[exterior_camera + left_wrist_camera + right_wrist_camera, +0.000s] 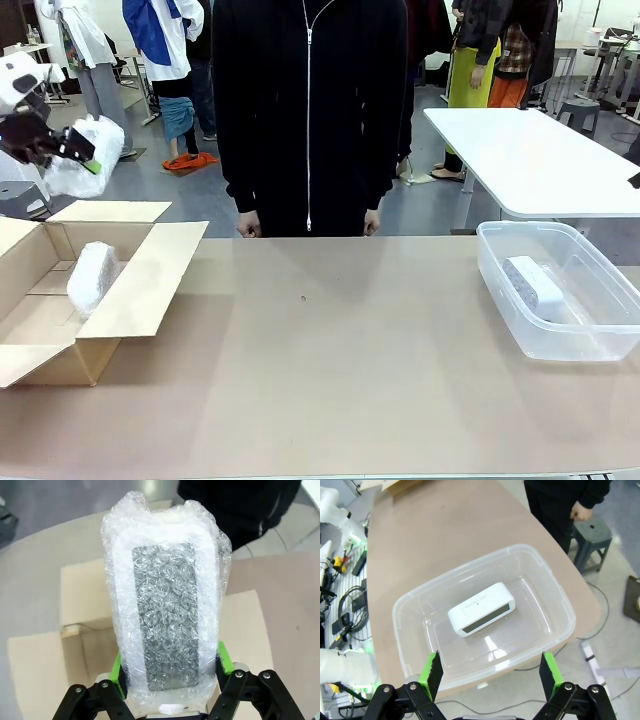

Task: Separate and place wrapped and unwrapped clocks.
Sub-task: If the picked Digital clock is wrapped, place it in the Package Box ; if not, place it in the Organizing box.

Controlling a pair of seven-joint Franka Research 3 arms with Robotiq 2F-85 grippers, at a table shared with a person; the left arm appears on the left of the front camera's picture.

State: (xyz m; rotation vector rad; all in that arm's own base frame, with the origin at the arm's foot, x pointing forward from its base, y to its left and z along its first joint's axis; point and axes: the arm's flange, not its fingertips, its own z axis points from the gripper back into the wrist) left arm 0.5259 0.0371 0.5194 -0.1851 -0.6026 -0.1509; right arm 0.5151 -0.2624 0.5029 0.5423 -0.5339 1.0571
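Note:
My left gripper [62,148] hangs high at the far left, above the cardboard box [150,270], shut on a bubble-wrapped clock [90,150]. In the left wrist view that wrapped clock [167,615] stands upright between the green pads [118,667], with the box's flaps beneath it. A second wrapped clock [92,278] leans inside the box. The bare white clock [533,288] lies in the clear plastic bin [500,265] at the right. In the right wrist view my right gripper [490,672] is open above the bin [410,610], well clear of the bare clock [481,609].
A person in a black zipped jacket [308,110] stands at the table's far edge, hands [248,226] down by the edge. The brown tabletop [330,360] stretches between box and bin. A white table [530,150] stands behind at the right.

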